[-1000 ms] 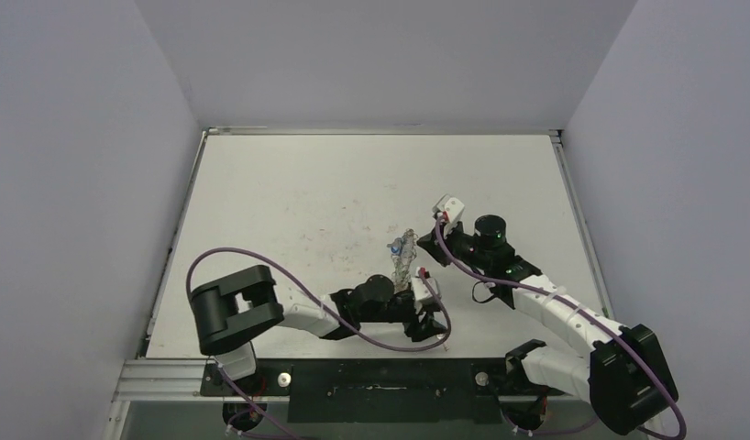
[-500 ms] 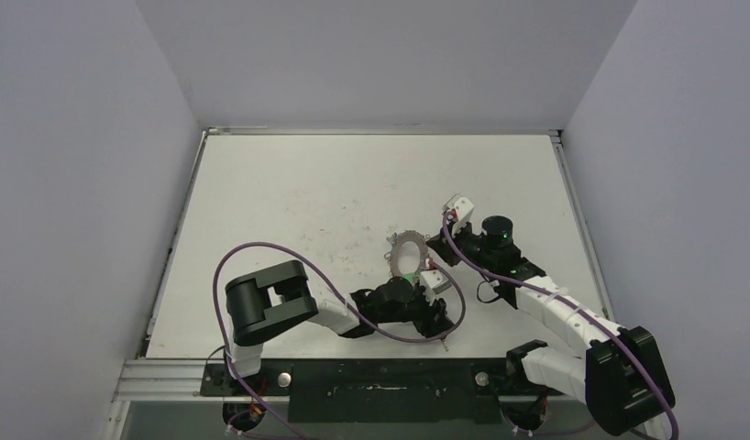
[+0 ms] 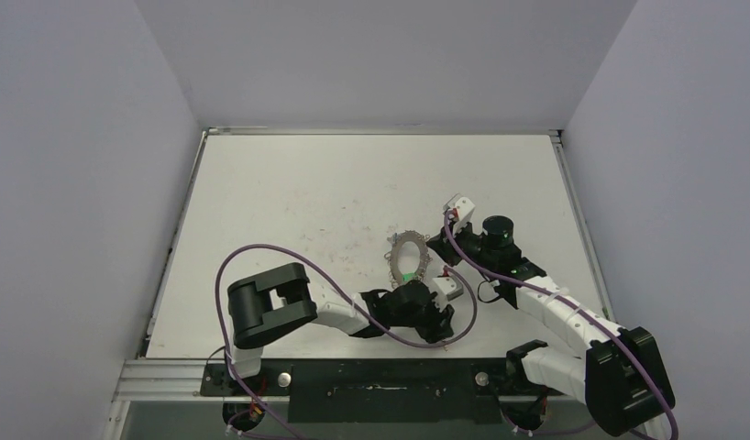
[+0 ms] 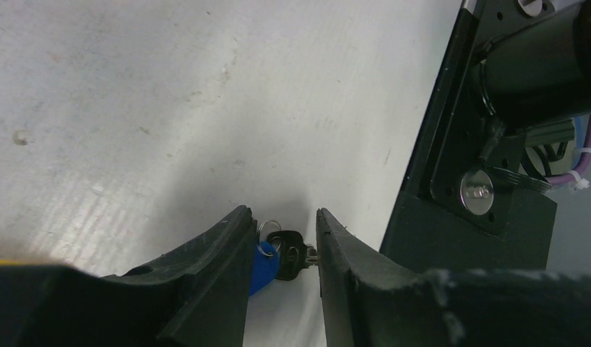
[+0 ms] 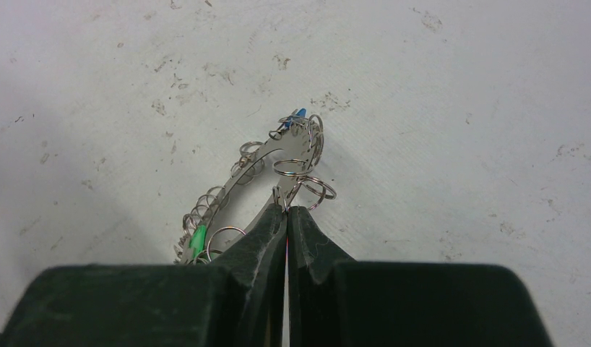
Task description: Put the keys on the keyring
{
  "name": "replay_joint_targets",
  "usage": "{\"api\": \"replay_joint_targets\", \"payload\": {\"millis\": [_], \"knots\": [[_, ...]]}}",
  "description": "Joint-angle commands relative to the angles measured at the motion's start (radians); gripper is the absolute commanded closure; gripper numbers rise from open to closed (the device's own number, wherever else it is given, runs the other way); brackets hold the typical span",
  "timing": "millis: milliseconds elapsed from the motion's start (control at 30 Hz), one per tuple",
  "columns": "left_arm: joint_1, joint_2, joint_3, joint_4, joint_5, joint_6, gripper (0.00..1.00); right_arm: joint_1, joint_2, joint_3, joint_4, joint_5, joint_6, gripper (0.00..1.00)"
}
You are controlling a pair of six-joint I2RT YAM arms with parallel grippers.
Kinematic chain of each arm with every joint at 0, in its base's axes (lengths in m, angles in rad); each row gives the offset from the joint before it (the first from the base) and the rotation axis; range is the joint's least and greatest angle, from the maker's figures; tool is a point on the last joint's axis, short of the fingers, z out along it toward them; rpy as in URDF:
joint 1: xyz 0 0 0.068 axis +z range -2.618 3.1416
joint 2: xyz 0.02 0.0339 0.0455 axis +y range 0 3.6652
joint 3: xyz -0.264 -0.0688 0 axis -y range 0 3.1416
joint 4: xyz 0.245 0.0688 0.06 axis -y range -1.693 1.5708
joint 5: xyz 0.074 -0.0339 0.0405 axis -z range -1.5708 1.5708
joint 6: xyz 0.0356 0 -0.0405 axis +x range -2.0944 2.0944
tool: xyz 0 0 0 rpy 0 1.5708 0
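Note:
A small key with a black head, a blue tag and a little split ring lies on the table by the front edge. My left gripper has closed in on it, one finger against the tag and the other against the blade. In the top view the left gripper hides this key. The keyring, a silver band edged with wire loops, carries a green tag and a blue tag. My right gripper is shut on its near rim. The keyring stands mid-table, just beyond the left wrist.
The black mounting plate and a motor of the arm base stand close to the right of the left fingers. A purple cable loops over the left arm. The white table is scuffed and walled by grey panels.
The left arm came down toward the table and its jaws narrowed round the blue-tagged key. The keyring turned from edge-on to face-up as the right gripper shifted slightly right.

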State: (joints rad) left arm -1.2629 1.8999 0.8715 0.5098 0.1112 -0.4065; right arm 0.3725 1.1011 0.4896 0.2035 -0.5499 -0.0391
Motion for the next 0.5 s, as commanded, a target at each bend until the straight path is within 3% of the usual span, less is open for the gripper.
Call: {"api": "replay_joint_targets", "payload": {"millis": [0,200,267,467], "knots": [[-0.032,0.022,0.03,-0.082,-0.031,0.024,0.67,-0.006,-0.037,0.008,0.033,-0.021,0.011,1.0],[-0.039,0.005,0.027,-0.098,-0.05,0.047,0.88,-0.007,-0.045,0.009,0.024,-0.022,0.012,1.0],[-0.039,-0.01,0.023,-0.091,-0.047,0.06,0.98,-0.006,-0.048,0.011,0.018,-0.022,0.011,1.0],[-0.035,-0.078,-0.008,-0.063,-0.047,0.064,1.0,-0.008,-0.058,0.018,0.005,-0.03,0.014,1.0]]}}
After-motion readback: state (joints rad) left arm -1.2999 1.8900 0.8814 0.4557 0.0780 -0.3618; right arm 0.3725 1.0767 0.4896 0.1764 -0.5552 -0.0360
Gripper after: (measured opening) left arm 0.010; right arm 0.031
